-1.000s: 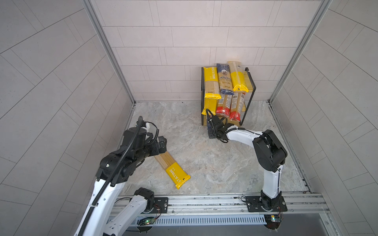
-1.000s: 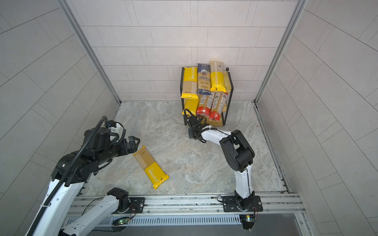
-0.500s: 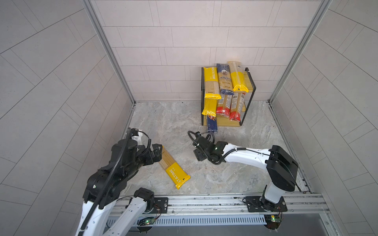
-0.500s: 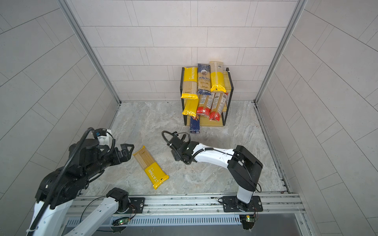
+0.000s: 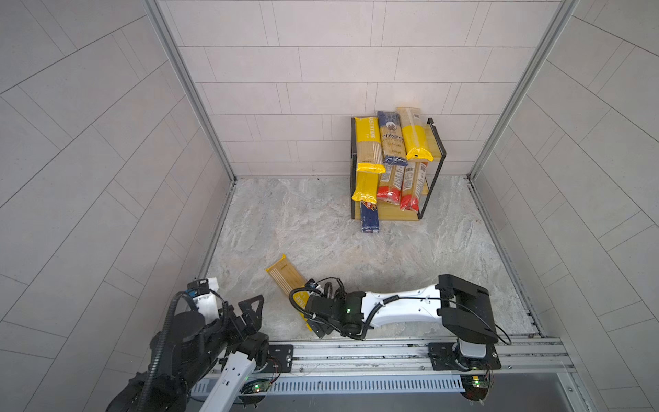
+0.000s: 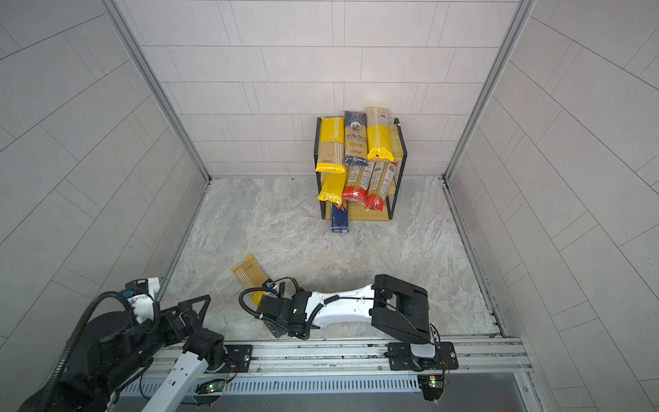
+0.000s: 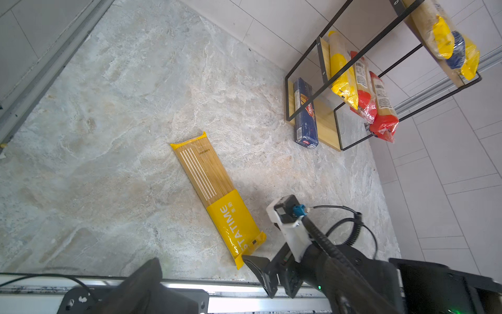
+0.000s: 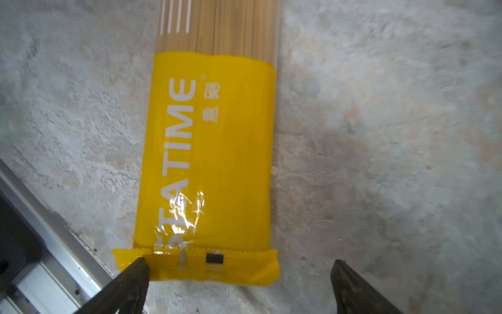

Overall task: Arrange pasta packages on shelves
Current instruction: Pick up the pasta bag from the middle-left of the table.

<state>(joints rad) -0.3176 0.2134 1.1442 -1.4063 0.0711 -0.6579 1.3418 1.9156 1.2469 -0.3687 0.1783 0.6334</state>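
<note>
**Marbled floor, one loose pack, both grippers spread**

Grey marbled floor (image 5: 321, 235) lies between pale tiled walls (image 5: 285, 71), with an aluminium rail (image 5: 356, 351) along its front edge. By the back edge, nearer the right back corner, stands the rack (image 5: 396, 215).

Its top board carries three packs side by side:
- a yellow pack (image 5: 368, 142) lettered "PASTATIME";
- a dark blue pack (image 5: 391, 137) whose white script looks like "ankara";
- a yellow-ended pack (image 5: 415, 137).

On the middle board lie another yellow bag (image 5: 365, 185) and two red-ended packs (image 5: 389, 183) with barcode stickers (print too small to read). A blue box (image 5: 369, 219) with a red oval logo lies at the bottom board's left end, jutting past its front edge.

Near the floor's front edge, left of the middle, the loose pack (image 7: 214, 187) lies flat and aslant. Its yellow end reads "STATIME" in white, with two Chinese characters beside it, and its clear window has white stripes.

The right gripper (image 8: 240, 267) hovers at that yellow end. Its jaws are spread wide to either side of the crimped seal and grip nothing. One fingertip (image 8: 135, 274) overlaps the seal's corner, but whether it touches cannot be told.

The left gripper (image 5: 251, 313) hangs over the front left corner, spread and empty.
</note>
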